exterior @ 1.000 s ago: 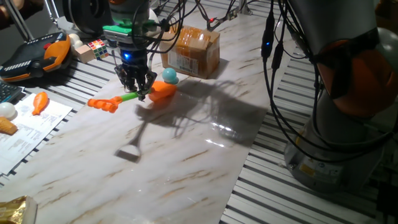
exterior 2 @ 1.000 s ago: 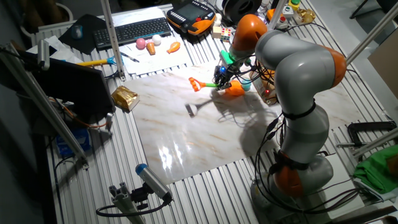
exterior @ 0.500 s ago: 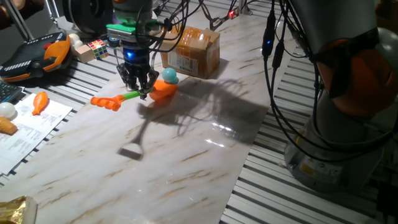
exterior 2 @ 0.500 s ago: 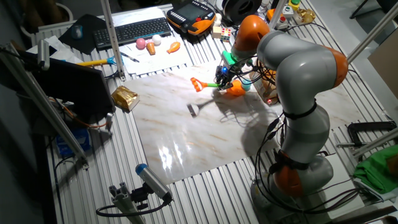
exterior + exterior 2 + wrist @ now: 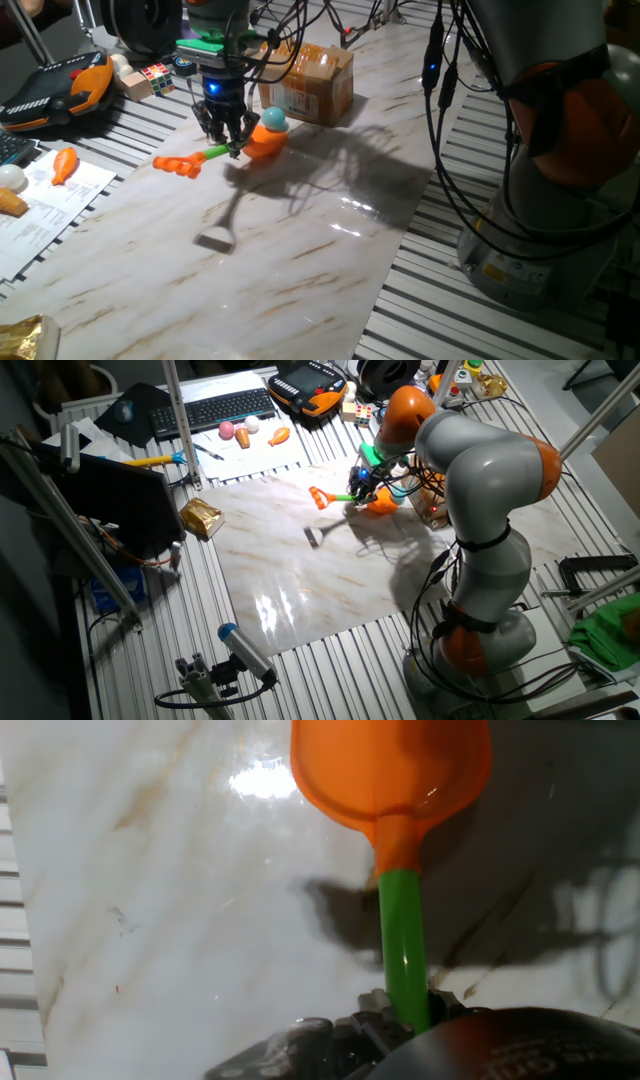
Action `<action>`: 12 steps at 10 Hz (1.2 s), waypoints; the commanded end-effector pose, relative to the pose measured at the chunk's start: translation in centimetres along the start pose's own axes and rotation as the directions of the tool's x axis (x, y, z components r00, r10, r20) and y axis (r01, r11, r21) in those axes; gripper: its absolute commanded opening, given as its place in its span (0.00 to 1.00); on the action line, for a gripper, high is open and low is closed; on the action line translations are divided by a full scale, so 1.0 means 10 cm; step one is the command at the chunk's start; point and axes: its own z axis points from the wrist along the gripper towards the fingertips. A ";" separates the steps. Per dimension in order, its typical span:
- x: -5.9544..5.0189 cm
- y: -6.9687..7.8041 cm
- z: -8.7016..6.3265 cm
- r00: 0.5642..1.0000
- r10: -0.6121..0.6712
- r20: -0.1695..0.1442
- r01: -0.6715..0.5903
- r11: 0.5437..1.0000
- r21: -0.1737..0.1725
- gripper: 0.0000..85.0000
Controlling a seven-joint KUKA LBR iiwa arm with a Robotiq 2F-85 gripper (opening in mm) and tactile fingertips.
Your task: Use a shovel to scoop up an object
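Observation:
My gripper (image 5: 228,142) is shut on the thin green shaft (image 5: 403,940) of the shovel and holds it roughly level over the marble board. Its orange D-shaped end (image 5: 178,166) points left, and its orange blade (image 5: 263,145) points towards the cardboard box. The small teal-blue ball (image 5: 273,121) sits at the blade's far edge, touching it or just behind it. In the hand view the visible part of the blade (image 5: 390,765) is bare and the ball is out of frame. The other fixed view shows the gripper (image 5: 360,493) and the blade (image 5: 380,503).
A brown cardboard box (image 5: 315,80) stands right behind the ball. A multicoloured puzzle cube (image 5: 155,75), an orange teach pendant (image 5: 55,92) and a carrot toy (image 5: 65,163) on paper lie left of the marble board (image 5: 300,250). Cables hang at the right.
My gripper has moved a little right and away with the shovel in it, bringing the blade closer to the ball and the box. The ball has barely shifted.

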 end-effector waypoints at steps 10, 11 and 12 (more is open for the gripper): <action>-0.22 0.10 0.00 0.997 -0.050 0.064 0.051 0.998 -0.024 0.01; -0.25 0.11 0.00 0.996 -0.057 0.072 0.059 0.998 -0.024 0.01; -0.28 0.12 0.00 0.995 -0.065 0.081 0.067 0.998 -0.022 0.01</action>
